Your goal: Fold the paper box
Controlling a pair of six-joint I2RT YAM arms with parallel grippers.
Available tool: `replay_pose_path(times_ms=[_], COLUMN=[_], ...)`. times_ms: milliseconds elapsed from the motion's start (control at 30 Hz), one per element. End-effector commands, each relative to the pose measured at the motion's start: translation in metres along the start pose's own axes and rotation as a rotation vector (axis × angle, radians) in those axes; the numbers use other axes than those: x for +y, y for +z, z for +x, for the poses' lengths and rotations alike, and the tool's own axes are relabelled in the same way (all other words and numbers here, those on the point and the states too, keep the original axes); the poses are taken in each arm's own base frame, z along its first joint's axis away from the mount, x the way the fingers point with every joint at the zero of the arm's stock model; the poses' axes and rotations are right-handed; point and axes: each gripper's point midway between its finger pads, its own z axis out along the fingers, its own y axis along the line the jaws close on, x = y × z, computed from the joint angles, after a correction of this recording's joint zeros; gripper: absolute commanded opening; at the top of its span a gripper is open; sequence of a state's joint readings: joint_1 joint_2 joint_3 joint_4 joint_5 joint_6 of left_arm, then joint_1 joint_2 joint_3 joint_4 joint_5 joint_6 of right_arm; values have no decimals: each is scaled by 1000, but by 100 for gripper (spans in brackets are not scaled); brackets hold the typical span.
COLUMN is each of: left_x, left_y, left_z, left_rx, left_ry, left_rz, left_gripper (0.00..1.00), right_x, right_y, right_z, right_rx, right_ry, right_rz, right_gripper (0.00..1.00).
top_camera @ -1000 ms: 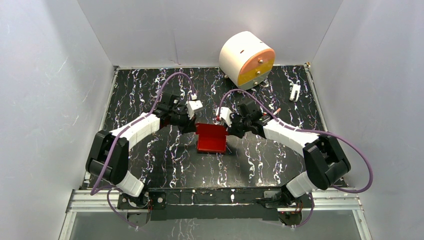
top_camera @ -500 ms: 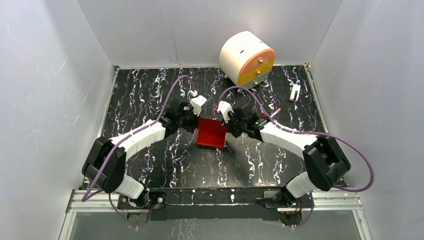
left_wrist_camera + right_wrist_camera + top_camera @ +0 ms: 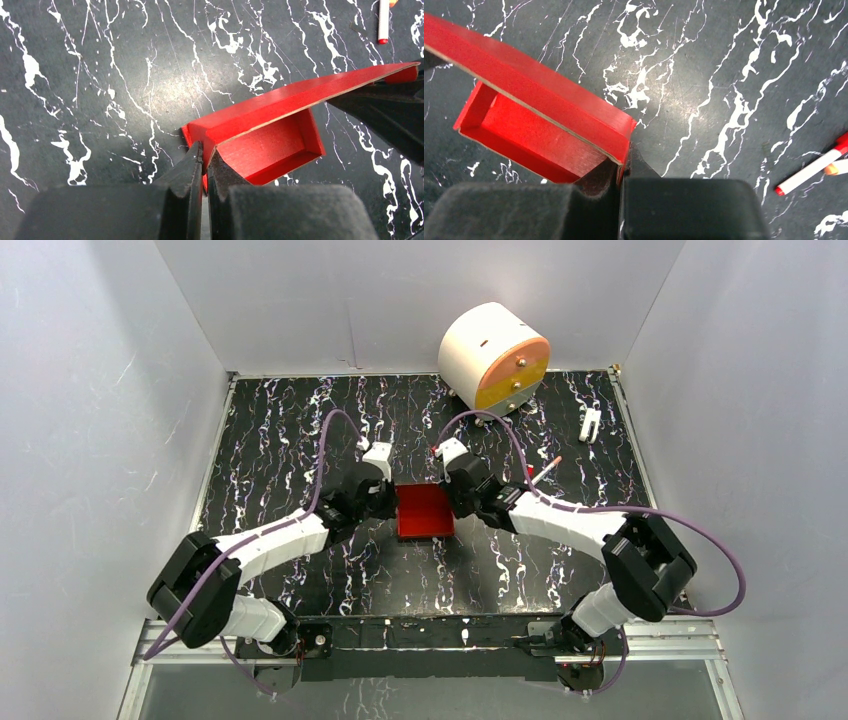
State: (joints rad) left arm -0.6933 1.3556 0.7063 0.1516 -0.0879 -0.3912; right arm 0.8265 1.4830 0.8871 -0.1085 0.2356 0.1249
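Observation:
The red paper box point(image 3: 424, 511) sits mid-table between my two arms, a shallow open tray with upright walls. In the left wrist view the paper box point(image 3: 272, 142) shows its inside and a long red panel point(image 3: 320, 92) running up to the right. My left gripper point(image 3: 204, 150) is shut on the left end of that panel. Seen from the right wrist, the paper box point(image 3: 536, 135) has the right end of its long panel pinched by my shut right gripper point(image 3: 623, 162). From above, the left gripper point(image 3: 385, 502) and right gripper point(image 3: 458, 498) hold opposite ends of the panel.
A white-and-orange drum point(image 3: 493, 359) stands at the back. A white clip point(image 3: 590, 424) lies at the back right. A red-capped white pen point(image 3: 811, 170) rests right of the box, also visible as a pen point(image 3: 383, 21) in the left wrist view. Grey walls enclose the table.
Both arms have kept their grippers nearly in place, wrists rotating. The box has gone from a raised flap standing up to a flatter, squarer shape between the grippers.

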Motion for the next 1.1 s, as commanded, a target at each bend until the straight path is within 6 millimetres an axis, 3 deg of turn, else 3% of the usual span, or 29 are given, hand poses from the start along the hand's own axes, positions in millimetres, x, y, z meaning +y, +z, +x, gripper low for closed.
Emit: replay_pose_path(times_ms=[0, 400, 600, 1067], left_x=[-19, -25, -27, -25], left_y=[-2, -4, -10, -12], left_z=[-24, -4, 11, 48], left_rx=[-146, -196, -179, -140], left_ry=[-118, -182, -195, -193], left_rz=[-11, -82, -65, -61], left_gripper=[0, 0, 0, 0], right_x=[26, 40, 50, 63], right_y=[3, 10, 4, 7], right_z=[-34, -8, -15, 18], right_rx=[-94, -94, -136, -126], right_ry=[173, 278, 311, 369], right_rz=[3, 142, 116, 116], right_gripper=[3, 6, 6, 8])
